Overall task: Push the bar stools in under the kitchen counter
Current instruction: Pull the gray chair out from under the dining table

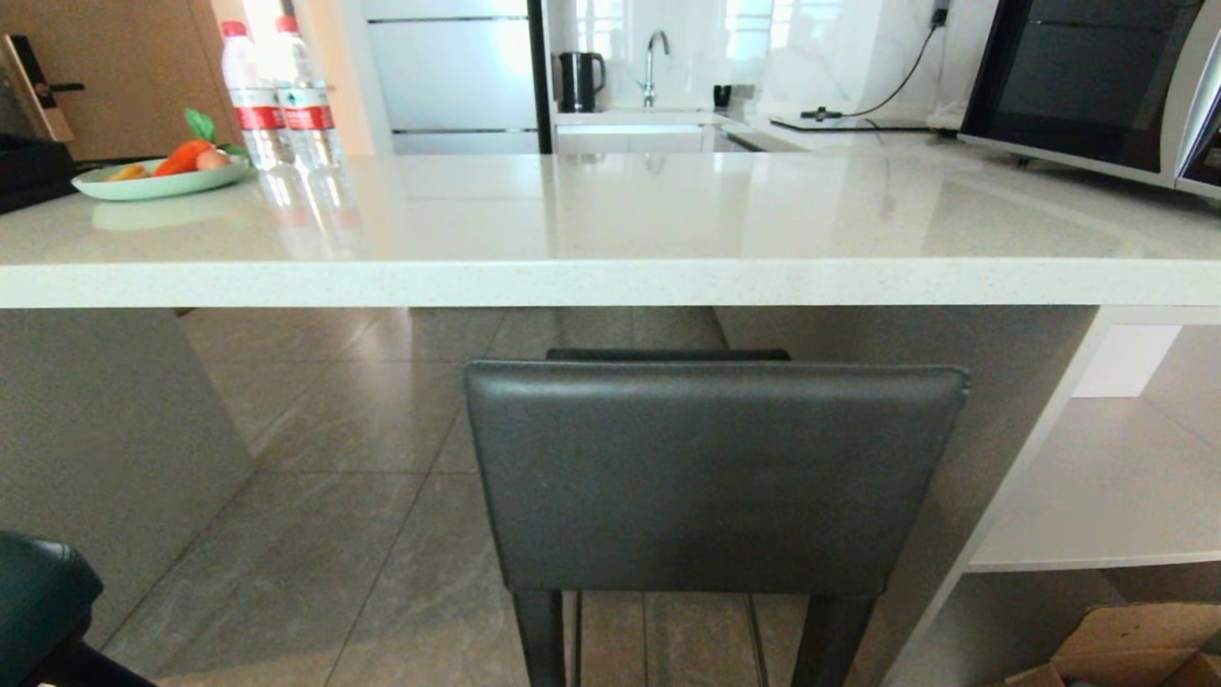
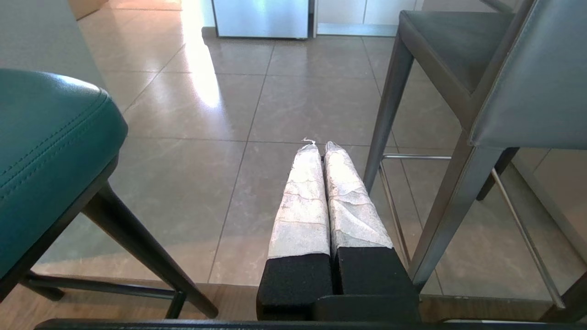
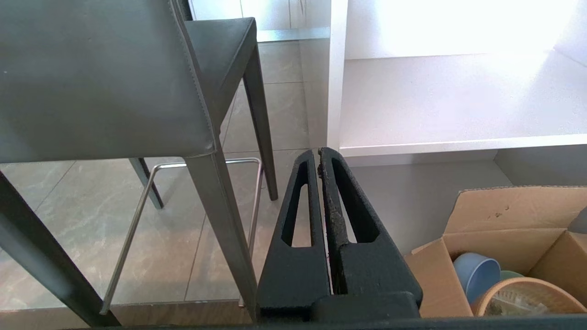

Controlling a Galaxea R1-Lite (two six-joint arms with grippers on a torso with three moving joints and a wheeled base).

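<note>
Both claws are pinched shut and empty, left gripper (image 2: 319, 145) and right gripper (image 3: 318, 152) flanking the grey stool (image 1: 715, 477) facing the counter (image 1: 610, 281), teal stool (image 2: 41, 151) beyond the left one, so an off-centre shove might twist it sideways.

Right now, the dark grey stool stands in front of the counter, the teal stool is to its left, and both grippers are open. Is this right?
Not quite: both grippers are shut. The left wrist view shows the left gripper with jaws pressed together, and the right wrist view shows the same for the right gripper. The dark grey stool does face the counter, with the teal stool to its left.
</note>
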